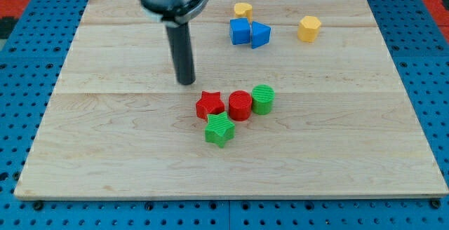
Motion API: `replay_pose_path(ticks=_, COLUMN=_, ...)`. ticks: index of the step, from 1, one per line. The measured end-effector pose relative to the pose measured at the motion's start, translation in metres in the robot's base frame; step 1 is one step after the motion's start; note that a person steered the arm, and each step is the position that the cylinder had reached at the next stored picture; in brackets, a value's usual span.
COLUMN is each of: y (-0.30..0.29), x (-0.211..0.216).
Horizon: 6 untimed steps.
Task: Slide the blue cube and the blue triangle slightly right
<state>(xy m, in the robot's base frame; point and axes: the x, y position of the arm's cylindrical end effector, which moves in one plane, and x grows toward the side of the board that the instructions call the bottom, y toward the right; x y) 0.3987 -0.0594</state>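
A wooden board [105, 160] lay on a blue table with holes [21, 83]. Near the middle sat a red star [210, 105], with a red round block [240, 105] touching it at 3 o'clock. A green round block [263, 99] touched that one at 3 o'clock. A green star [219, 130] sat at 5 o'clock from the red star. Two yellow blocks [243, 10] [309, 29] sat near 12 and 1 o'clock.

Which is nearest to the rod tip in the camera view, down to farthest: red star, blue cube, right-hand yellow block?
From my tip:
1. red star, just below-right of it.
2. blue cube, toward the view's top right.
3. yellow block, far right near the top edge.
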Motion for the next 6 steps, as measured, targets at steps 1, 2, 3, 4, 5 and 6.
replay_pose_path(ticks=1, y=0.023, x=-0.013)
replay_pose_path(ticks=2, y=0.023, x=-0.013)
replay_pose_path(ticks=3, y=0.023, x=-0.013)
replay_pose_path(ticks=4, y=0.018, x=-0.036)
replay_pose_path(ticks=5, y=0.055, x=-0.07)
replay_pose_path(ticks=6, y=0.119, x=-0.105)
